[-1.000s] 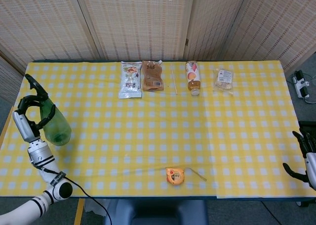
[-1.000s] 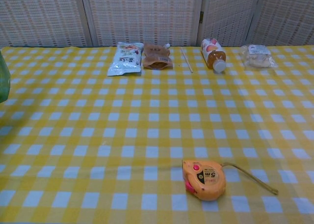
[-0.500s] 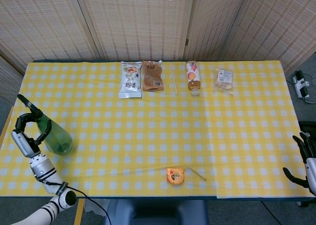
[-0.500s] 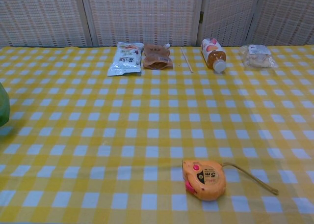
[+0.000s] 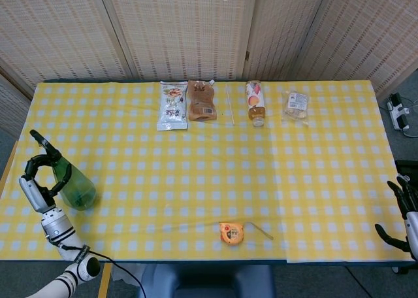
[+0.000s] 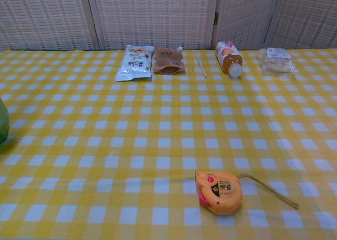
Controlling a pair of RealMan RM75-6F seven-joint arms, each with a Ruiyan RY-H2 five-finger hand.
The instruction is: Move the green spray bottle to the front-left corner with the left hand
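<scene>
The green spray bottle (image 5: 78,189) stands near the table's left edge, toward the front-left corner. My left hand (image 5: 43,174) curls around its upper part from the left, with one finger sticking up. The chest view shows only a green sliver of the bottle (image 6: 2,127) at the left border, and the left hand is out of that frame. My right hand (image 5: 401,216) hangs off the table's right edge, fingers spread, holding nothing.
An orange tape measure (image 5: 231,232) lies near the front edge at the middle. Along the back sit a white snack pack (image 5: 172,105), a brown pouch (image 5: 202,100), a thin stick (image 5: 229,106), a lying drink bottle (image 5: 255,102) and a clear bag (image 5: 296,104).
My left hand has carried the bottle toward the front and down, so it now sits lower at the left edge. The right hand has barely moved.
</scene>
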